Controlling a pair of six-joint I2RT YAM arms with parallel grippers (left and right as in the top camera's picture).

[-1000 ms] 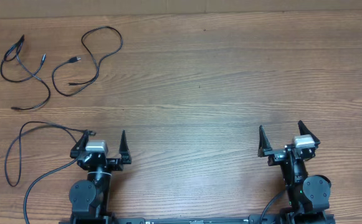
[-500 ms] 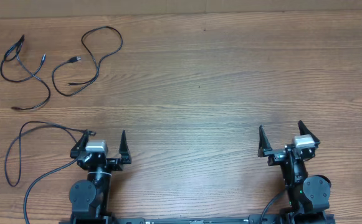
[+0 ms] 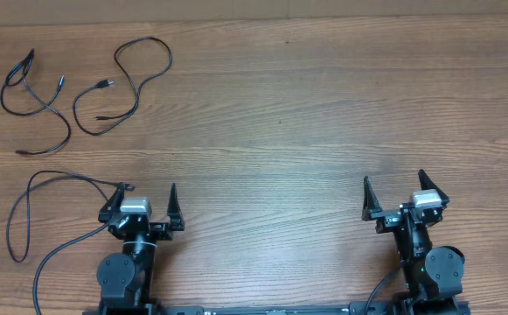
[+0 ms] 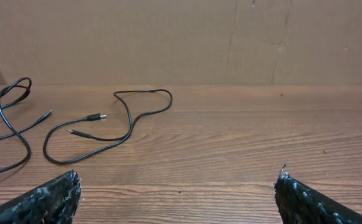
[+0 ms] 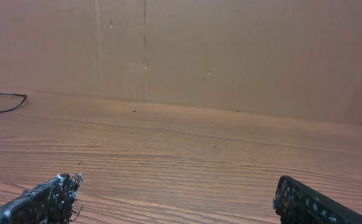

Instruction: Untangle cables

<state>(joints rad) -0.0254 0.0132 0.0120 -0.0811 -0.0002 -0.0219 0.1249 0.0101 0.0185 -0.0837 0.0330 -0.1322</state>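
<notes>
Two thin black cables lie apart at the far left of the wooden table: one looped cable (image 3: 33, 101) and, to its right, another cable (image 3: 127, 80) with small plugs. They also show in the left wrist view, the looped cable (image 4: 9, 121) at left and the plugged cable (image 4: 121, 118) beside it. A third black cable (image 3: 28, 203) loops on the table at the near left, beside the left arm. My left gripper (image 3: 142, 197) is open and empty at the near left edge. My right gripper (image 3: 400, 194) is open and empty at the near right edge.
A brown cardboard wall (image 4: 181, 37) stands along the table's far edge. A bit of black cable (image 5: 3, 102) shows at the left edge of the right wrist view.
</notes>
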